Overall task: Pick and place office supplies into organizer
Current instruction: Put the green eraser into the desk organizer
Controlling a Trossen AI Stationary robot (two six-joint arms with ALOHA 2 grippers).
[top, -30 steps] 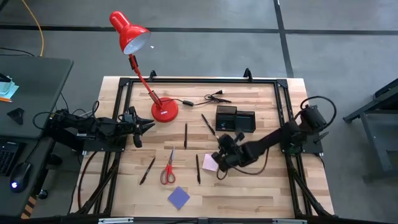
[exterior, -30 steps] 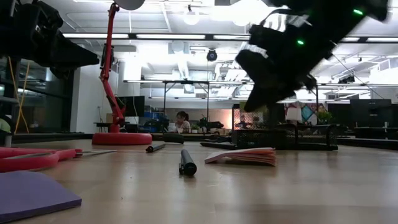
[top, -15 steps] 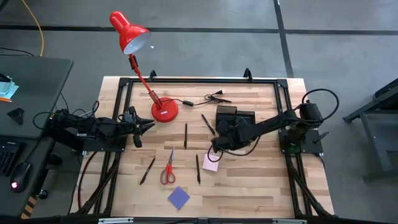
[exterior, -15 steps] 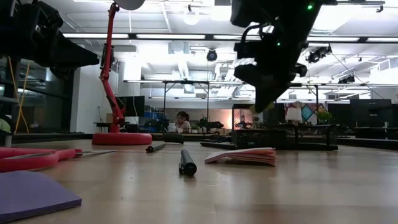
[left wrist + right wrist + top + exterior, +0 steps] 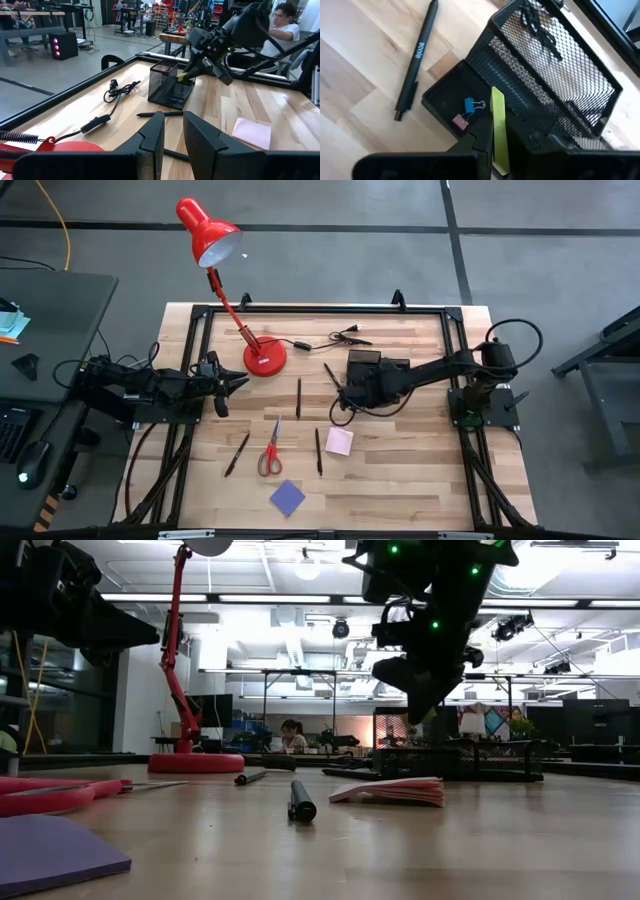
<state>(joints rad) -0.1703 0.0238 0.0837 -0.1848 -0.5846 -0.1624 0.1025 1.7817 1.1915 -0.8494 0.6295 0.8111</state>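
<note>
At the far left of the tabletop (image 5: 420, 480) we see the left gripper (image 5: 238, 383) waiting over the edge, beside the base of the red lamp (image 5: 264, 358); its jaws stand only a little apart and hold nothing. Moving right, we find a dark pen (image 5: 237, 454) lying at a slant, then the red-handled scissors (image 5: 270, 452) beside it, with the blue-purple note pad (image 5: 288, 497) nearer the front edge. Another pen (image 5: 298, 397) lies straight above the scissors and a third pen (image 5: 318, 450) lies just right of them. The pink note pad (image 5: 339, 442) sits flat next, apart from everything else. Behind it a black cable (image 5: 335, 337) with its plug trails near the back rail, and a fourth pen (image 5: 334, 379) lies slanted just left of the organizer (image 5: 390, 372), a black mesh tray with a taller section and a low open compartment. We see the right gripper (image 5: 496, 142) hovering over the organizer's left end, its jaws pressed shut on a small yellow piece (image 5: 497, 127) that stands on edge between them. Directly below it, in the low compartment, lie a blue binder clip (image 5: 471, 105) and a pink binder clip (image 5: 460, 120). The right arm reaches in from its mount at the right edge.
</note>
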